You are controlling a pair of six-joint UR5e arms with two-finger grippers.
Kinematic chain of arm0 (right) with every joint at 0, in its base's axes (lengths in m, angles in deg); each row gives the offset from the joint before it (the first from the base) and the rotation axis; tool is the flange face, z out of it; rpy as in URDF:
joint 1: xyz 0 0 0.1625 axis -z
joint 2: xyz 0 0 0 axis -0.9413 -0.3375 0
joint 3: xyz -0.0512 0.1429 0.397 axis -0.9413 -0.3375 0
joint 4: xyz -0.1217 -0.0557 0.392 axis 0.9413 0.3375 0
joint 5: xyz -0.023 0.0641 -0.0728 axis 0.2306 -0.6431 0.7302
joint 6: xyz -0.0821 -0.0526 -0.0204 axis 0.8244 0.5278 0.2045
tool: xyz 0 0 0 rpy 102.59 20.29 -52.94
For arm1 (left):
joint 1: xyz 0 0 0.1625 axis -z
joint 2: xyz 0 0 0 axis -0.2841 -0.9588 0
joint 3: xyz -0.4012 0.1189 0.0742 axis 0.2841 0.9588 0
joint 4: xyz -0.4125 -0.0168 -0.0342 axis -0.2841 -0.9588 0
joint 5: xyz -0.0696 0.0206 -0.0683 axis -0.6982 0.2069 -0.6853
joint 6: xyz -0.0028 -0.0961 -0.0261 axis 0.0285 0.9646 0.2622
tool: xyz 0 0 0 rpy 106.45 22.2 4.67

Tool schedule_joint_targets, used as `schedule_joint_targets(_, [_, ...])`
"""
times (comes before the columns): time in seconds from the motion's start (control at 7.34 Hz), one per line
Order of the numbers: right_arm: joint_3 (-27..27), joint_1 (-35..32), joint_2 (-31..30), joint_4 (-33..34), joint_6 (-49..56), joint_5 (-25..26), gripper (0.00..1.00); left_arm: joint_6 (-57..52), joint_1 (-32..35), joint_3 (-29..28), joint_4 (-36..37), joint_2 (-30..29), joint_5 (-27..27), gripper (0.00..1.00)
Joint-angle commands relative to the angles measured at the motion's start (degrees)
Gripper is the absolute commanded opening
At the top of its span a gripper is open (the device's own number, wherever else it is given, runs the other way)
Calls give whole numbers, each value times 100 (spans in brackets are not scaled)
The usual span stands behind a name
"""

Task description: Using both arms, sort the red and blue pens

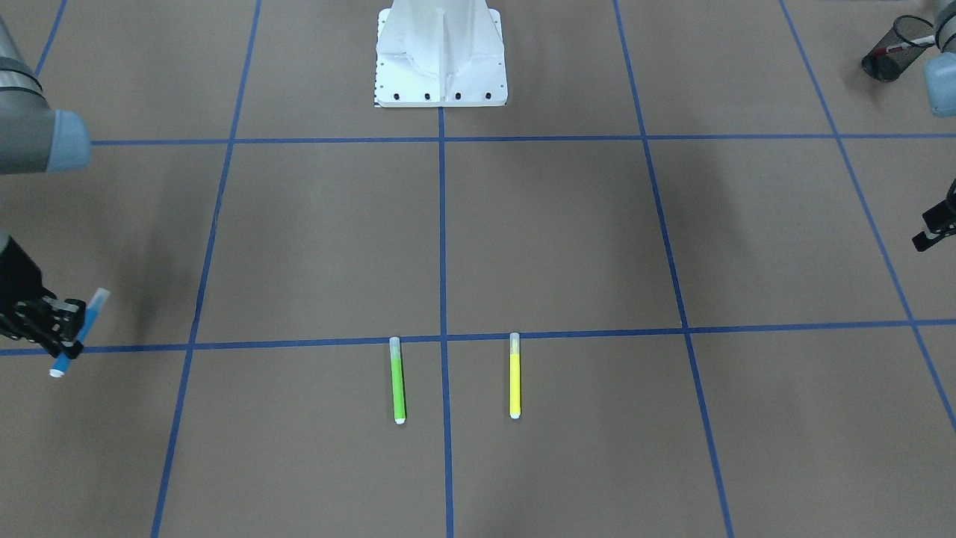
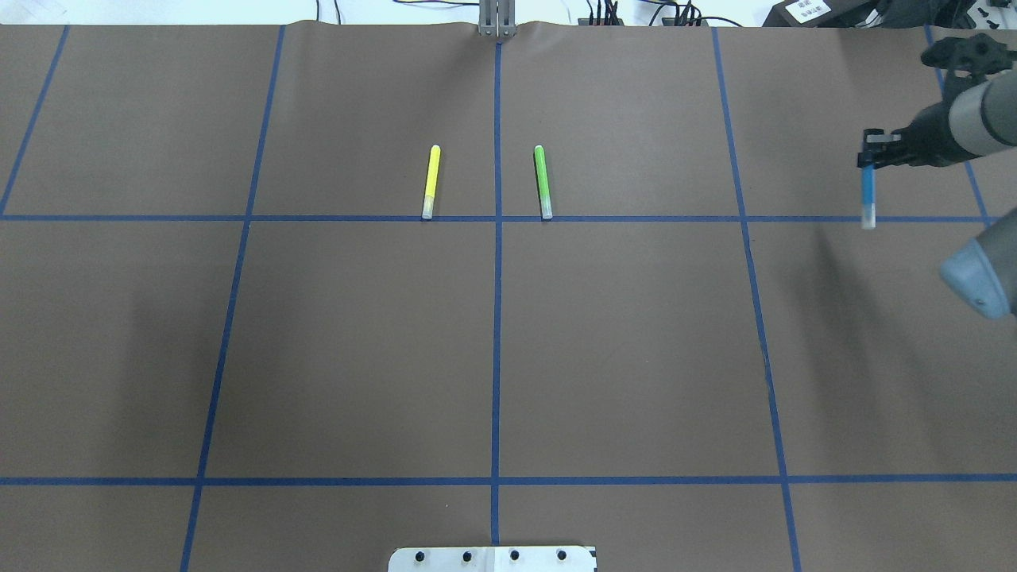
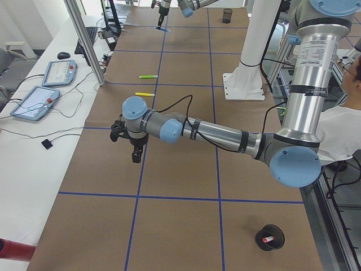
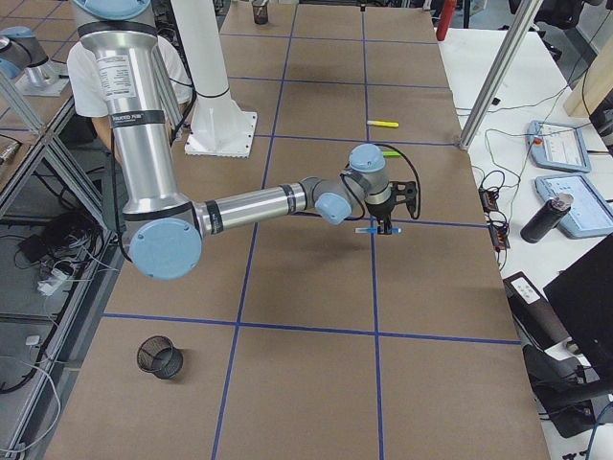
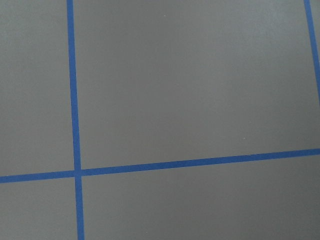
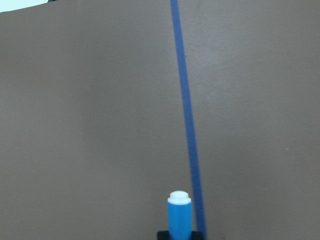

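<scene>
The blue pen (image 2: 868,193) hangs above the table at the far right edge, held near its upper end by my right gripper (image 2: 871,159), which is shut on it. It also shows in the front view as the blue pen (image 1: 77,334) and, from above its white tip, as the blue pen (image 6: 179,212) in the right wrist view. The red pen (image 1: 905,45) sticks out of a black mesh cup (image 1: 890,51) on my left side. My left gripper (image 1: 933,228) hovers over bare table with nothing seen in it. I cannot tell how its jaws stand.
A green pen (image 2: 543,181) and a yellow pen (image 2: 430,181) lie side by side near the centre line at the far side. A second, empty mesh cup (image 4: 160,356) stands on my right side. The white robot base (image 1: 441,56) is at the near middle. A person sits behind the robot.
</scene>
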Motion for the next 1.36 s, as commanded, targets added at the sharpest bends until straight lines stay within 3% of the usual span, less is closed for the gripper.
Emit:
schedule_joint_targets(0.0, [680,-634,-1660,-982,328,-38,0,-59,-6,-69,0,-46,-1,99])
schedule_joint_targets(0.14, [901,-1020,-2320,-1343,608,-38,0,-50,-6,-61,-9,-55,-1,99])
schedule_joint_targets(0.54, [859,-1848,-3747,-2801,1041,-47,0,11,-6,-9,-9,-55,-1,99])
schedule_joint_targets(0.68, [737,-2076,-4038,-3240,1146,-56,0,3,-6,-8,-9,-55,-1,99])
schedule_joint_targets(0.95, [-235,-3135,-4216,-4452,1917,-413,0,12,-6,-52,-9,-63,-1,99])
schedule_joint_targets(1.23, [-196,-4350,-4539,-4641,2576,-1135,0,12,-6,-61,-9,-63,-1,99])
